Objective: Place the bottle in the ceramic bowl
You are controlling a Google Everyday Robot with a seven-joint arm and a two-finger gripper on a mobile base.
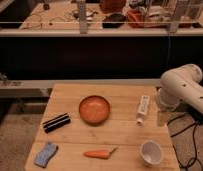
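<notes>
A white bottle (142,109) lies on its side on the right part of the wooden table (70,92). A round orange-brown bowl (94,109) sits at the table's middle, left of the bottle. A smaller white bowl (151,152) stands at the front right corner. My white arm (182,90) comes in from the right. My gripper (162,118) hangs down at the table's right edge, just right of the bottle and apart from it. It holds nothing that I can see.
A black ridged block (56,122) lies at the left. A blue sponge (45,154) is at the front left corner. An orange carrot-like piece (99,154) lies at the front middle. A rail and a cluttered bench (115,20) stand behind the table.
</notes>
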